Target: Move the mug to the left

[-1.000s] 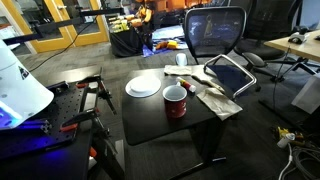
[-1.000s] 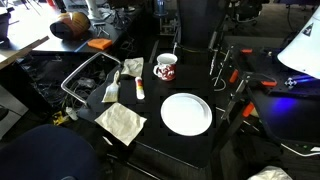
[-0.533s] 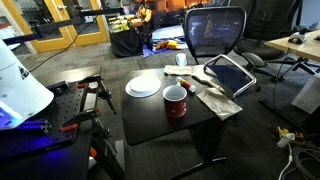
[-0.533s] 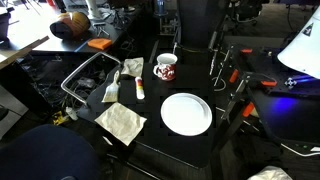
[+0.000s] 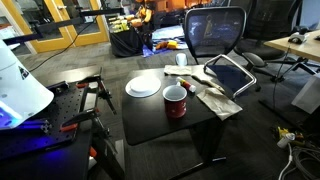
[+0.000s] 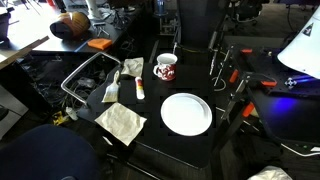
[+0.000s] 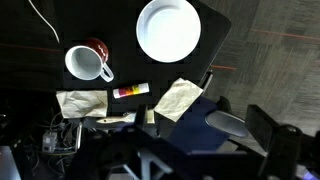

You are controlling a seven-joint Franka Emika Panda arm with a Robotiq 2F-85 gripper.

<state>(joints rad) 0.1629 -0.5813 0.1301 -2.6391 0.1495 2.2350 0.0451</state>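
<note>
The dark red mug with a white inside stands upright on the black table, next to the flat white plate. Both also show in the other exterior view, the mug and the plate. In the wrist view the mug is at the upper left with its handle toward the lower right, and the plate is at the top centre. My gripper hangs high above the table, well clear of the mug. Its dark fingers are spread apart with nothing between them.
Crumpled paper napkins and a small tube lie on the table near the mug. A small paintbrush lies at the table's edge before an office chair. Red-handled clamps sit beside the plate side.
</note>
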